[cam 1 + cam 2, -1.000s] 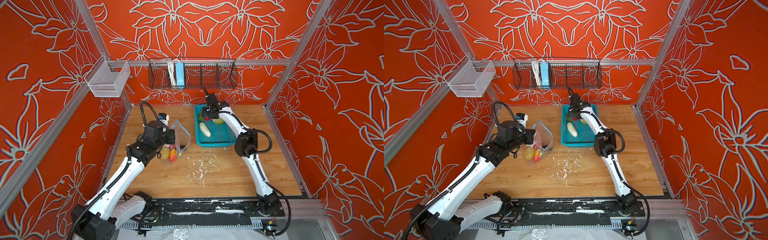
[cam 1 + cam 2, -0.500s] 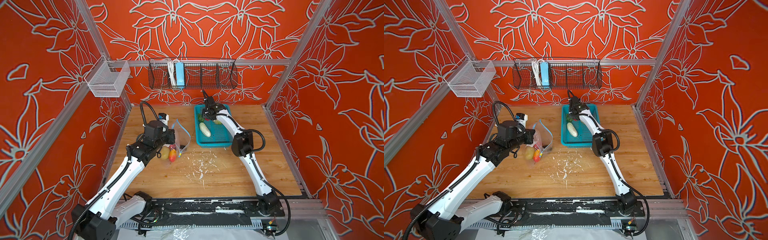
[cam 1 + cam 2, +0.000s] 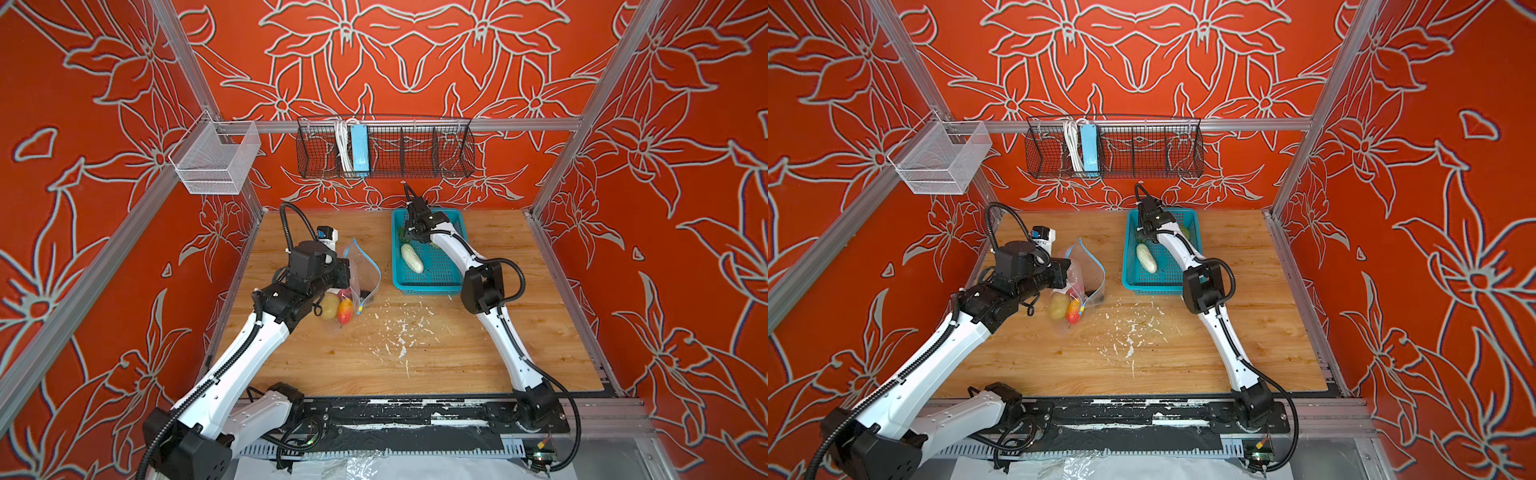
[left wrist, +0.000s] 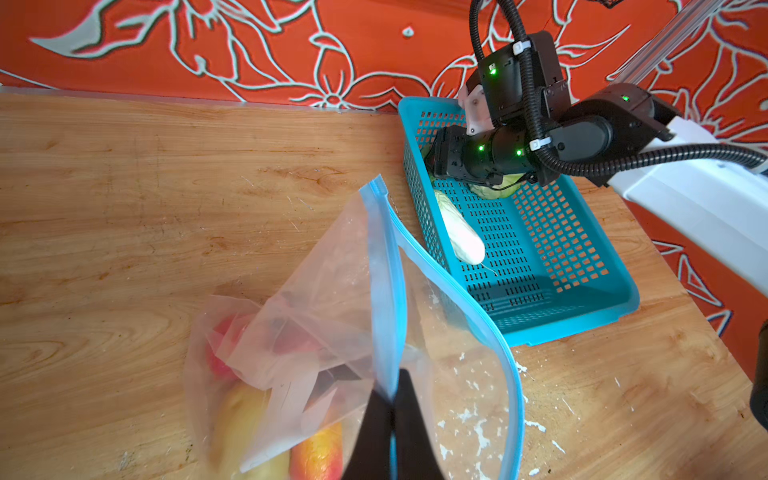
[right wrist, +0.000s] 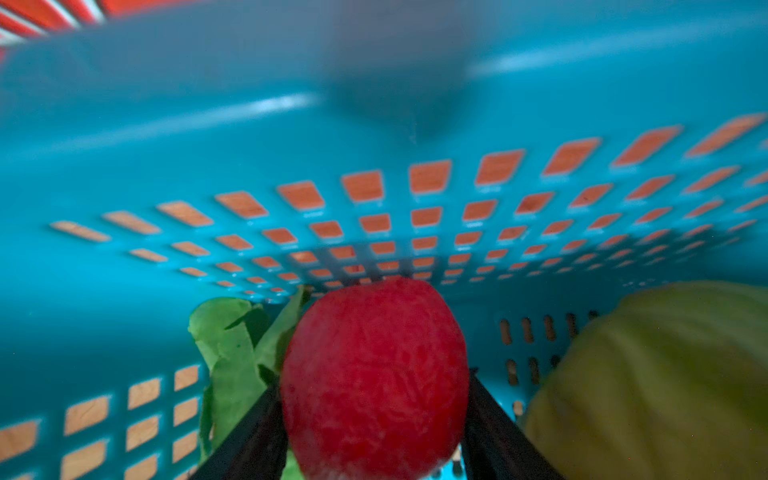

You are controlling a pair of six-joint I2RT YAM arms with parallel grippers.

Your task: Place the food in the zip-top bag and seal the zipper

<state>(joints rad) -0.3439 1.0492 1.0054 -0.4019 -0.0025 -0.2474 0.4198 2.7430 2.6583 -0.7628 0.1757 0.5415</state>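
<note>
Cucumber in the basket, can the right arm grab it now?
Probably not yet. The cucumber lies uncovered in the basket, near the right end effector, but its fingers are closed on a red berry, so they are full.

Wooden table: teal basket, zip-top bag (mouth open), white flecks.

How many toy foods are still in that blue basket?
4: a pale cucumber mid-basket, a cabbage and a leaf at its far end, a red berry between the right fingers. The arm may hide others.
</note>
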